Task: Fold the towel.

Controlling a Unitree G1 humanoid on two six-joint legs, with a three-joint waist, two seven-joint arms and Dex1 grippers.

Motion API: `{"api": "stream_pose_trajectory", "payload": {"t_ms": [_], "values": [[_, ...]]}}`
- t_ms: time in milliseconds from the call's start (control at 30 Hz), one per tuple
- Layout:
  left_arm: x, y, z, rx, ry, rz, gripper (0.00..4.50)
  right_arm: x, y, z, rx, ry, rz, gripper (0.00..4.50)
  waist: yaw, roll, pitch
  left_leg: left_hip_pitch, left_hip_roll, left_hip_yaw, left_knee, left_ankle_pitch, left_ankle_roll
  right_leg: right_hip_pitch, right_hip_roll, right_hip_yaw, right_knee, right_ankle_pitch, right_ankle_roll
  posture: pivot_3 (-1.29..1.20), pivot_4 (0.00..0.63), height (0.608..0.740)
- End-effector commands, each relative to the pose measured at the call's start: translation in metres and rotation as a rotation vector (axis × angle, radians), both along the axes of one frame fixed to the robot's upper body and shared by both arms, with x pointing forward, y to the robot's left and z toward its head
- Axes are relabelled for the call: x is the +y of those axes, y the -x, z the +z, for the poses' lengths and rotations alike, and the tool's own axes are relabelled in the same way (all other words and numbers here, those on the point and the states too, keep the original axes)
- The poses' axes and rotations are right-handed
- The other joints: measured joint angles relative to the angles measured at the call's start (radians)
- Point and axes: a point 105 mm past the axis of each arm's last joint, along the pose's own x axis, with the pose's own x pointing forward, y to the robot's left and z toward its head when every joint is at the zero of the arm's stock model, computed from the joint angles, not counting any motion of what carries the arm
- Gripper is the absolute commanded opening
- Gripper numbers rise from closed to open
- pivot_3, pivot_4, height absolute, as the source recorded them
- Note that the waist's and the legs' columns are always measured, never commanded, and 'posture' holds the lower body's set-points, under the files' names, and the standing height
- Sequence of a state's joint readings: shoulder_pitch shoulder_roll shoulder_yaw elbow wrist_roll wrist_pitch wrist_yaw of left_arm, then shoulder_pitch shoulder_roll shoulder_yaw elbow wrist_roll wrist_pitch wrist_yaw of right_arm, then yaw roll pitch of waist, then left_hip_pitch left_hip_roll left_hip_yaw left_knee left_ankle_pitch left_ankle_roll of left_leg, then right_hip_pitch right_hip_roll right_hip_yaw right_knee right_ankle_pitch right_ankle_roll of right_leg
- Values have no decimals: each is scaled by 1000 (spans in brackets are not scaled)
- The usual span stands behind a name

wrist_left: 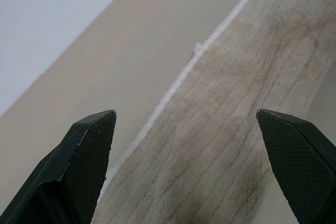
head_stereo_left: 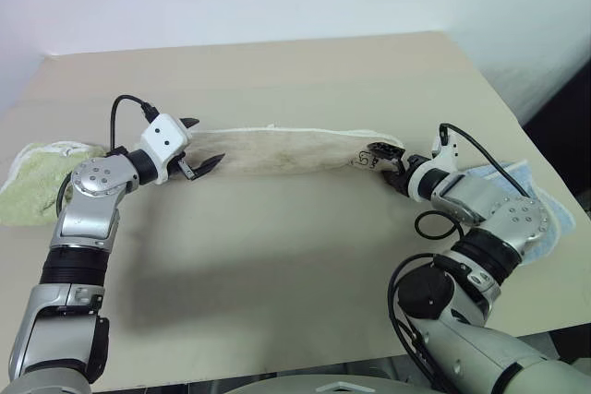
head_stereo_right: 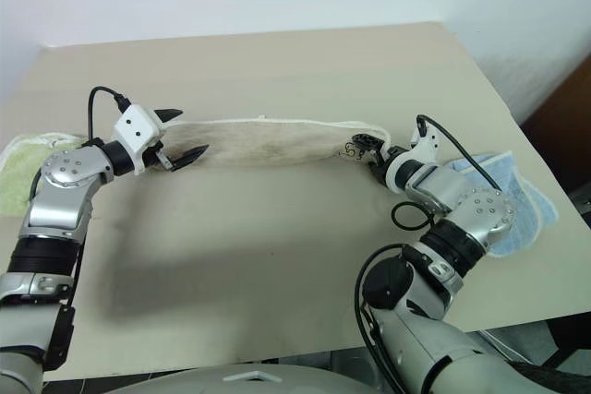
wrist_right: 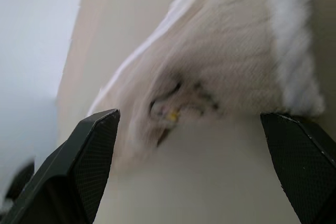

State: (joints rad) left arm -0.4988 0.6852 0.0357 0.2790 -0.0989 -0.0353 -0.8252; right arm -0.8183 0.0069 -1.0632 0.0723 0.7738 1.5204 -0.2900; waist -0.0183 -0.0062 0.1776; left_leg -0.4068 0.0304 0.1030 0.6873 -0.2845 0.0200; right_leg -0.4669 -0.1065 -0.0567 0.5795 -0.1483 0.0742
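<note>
The beige towel [head_stereo_left: 286, 149] lies as a long narrow strip across the middle of the table, with white corded edging [wrist_left: 178, 80] along its far side. Its dark printed mark [wrist_right: 178, 103] sits at the right end. My left gripper [head_stereo_left: 205, 140] is at the strip's left end, open, its fingers [wrist_left: 89, 150] spread on either side of the cloth without pinching it. At the right end my right gripper [head_stereo_left: 388, 161] is also open, and the marked corner lies between its fingers [wrist_right: 79, 161].
A light green towel [head_stereo_left: 37, 177] is bunched at the table's left edge. A light blue towel [head_stereo_left: 531, 196] lies at the right edge behind my right arm. The tan table [head_stereo_left: 277, 256] runs bare toward its near edge.
</note>
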Motion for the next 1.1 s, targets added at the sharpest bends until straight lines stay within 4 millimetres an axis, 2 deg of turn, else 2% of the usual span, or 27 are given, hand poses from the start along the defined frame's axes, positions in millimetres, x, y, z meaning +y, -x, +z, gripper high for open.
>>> {"api": "stream_pose_trajectory", "payload": {"t_ms": [33,200,300,333,433,767,833,967,1067,1100], "values": [[-2,4,13,-49,15,-8,4500,-13,-7,-12,82,4,-91,4470,-3,0,0,1,0,0,0,0,0,1,0,0,0,0,0,0,150,728],[-1,8,12,-49,12,-3,4500,-13,-9,-13,101,-3,-109,4470,-4,-3,-2,8,0,-1,0,0,0,7,0,0,-3,-1,-2,0,150,728],[-1,9,10,-49,12,2,4500,-20,-15,-13,104,-8,-160,4470,-3,-3,-2,11,1,-3,0,0,0,9,-1,0,-3,-2,-4,0,150,728],[-2,9,10,-50,14,2,4500,-23,-16,-14,106,-6,-180,4294,-3,-3,-2,11,1,-3,0,0,0,10,-1,0,-3,-2,-4,0,150,728],[-5,9,11,-57,26,2,4500,-28,-21,-13,96,-17,-222,3561,-1,-3,-2,11,1,-3,0,0,0,9,-1,0,-3,-2,-4,0,150,728],[-9,11,11,-59,27,5,4500,-35,-21,-1,55,-23,-266,33,-2,-3,-2,0,1,-2,-1,0,0,-1,-1,0,-2,-1,-1,0,150,728],[-10,11,10,-61,24,5,4500,-42,-22,8,22,-16,-288,33,-2,-3,-2,-1,1,-2,-1,0,0,-1,0,0,-2,-1,-1,0,150,728],[-9,10,9,-65,22,10,4500,-60,-27,46,-137,69,-298,33,0,-2,-1,-2,0,-2,-2,0,0,-2,-1,0,-3,-1,-1,0,150,728],[-8,10,8,-62,25,14,4500,-59,-29,78,-306,341,-197,33,-3,-1,-1,-2,0,-2,-3,0,1,-2,-1,0,-3,-2,-1,0,150,728],[-8,10,7,-62,26,14,4500,-50,-29,87,-366,467,-116,33,-3,-1,-1,-2,0,-2,-3,0,1,-3,-1,0,-3,-2,0,0,150,728]]}}
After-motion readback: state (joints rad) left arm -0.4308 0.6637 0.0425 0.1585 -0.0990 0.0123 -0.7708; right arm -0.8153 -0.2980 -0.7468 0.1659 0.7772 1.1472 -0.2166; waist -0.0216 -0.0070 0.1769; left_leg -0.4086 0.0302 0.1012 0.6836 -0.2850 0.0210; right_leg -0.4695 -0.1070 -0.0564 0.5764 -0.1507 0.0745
